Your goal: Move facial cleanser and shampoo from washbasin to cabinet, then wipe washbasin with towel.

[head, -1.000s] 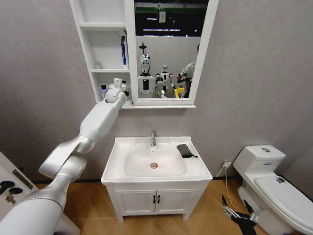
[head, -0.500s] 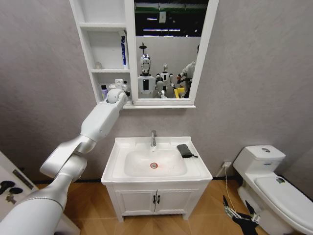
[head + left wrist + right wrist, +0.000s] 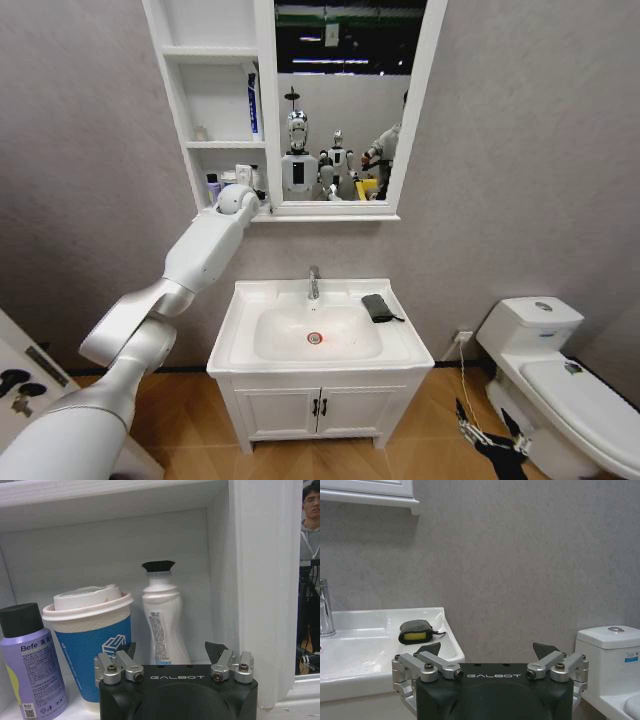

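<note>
Reaching up to the cabinet (image 3: pixel 210 100), the left arm puts its left pincer (image 3: pixel 171 652) at the mouth of the lowest open shelf, fingers spread and pinching nothing. Just beyond those dark fingertips stands a white bottle (image 3: pixel 163 617), waisted in shape with a flared black cap and a printed label. Beside it sits a paper cup (image 3: pixel 89 640) with a blue sleeve and a white domed lid, and next to that a lilac can (image 3: pixel 31 662) with a round black cap. The shelf walls are smooth white board; the mirror (image 3: pixel 340 100) is framed alongside.

Below, the washbasin (image 3: pixel 400 345) is glossy white ceramic, rectangular with an oval bowl, a chrome tap (image 3: pixel 313 282) and a red-ringed drain (image 3: pixel 315 338). The towel (image 3: pixel 377 306), a dark folded cloth, lies on the basin's rim right of the tap.

The right pincer (image 3: pixel 489 652) hangs low beside the basin, spread and empty, facing the grey textured wall. A white toilet (image 3: pixel 560 380) stands to the right.
</note>
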{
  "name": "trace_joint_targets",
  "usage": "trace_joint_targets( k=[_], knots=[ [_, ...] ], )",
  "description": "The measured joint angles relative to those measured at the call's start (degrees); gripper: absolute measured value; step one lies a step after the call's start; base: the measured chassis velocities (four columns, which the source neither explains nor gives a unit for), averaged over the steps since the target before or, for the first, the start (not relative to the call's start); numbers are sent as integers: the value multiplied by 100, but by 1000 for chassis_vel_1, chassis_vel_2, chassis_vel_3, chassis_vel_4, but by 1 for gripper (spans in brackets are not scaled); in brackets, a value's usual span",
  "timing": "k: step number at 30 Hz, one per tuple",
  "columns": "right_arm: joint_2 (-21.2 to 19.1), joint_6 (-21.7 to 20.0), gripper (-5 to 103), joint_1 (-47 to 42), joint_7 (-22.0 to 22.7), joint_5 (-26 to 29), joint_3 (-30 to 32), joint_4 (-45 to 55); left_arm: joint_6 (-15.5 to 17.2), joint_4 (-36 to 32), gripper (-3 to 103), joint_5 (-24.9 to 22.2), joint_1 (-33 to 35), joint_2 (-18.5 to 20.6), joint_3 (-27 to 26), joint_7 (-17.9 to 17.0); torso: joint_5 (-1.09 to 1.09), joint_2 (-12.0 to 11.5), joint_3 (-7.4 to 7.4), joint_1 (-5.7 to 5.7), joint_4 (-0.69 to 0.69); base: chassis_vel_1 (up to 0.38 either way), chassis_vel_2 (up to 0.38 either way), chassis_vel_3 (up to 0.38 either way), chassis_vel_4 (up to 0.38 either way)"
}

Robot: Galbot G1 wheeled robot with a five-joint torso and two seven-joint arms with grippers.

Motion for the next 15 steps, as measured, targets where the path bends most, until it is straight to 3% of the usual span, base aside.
trace_joint_targets(
  k=[6,15],
  knots=[
    [-15,-13,100,25,0,-19,-17,-9,59,-335,97,-197,120,239,53,-83,0,0,0,0,0,0,0,0,0],
    [-19,-42,100,74,5,-83,-69,-9,60,-992,99,-689,480,594,36,-86,-1,0,0,0,0,0,0,0,0]
  ],
)
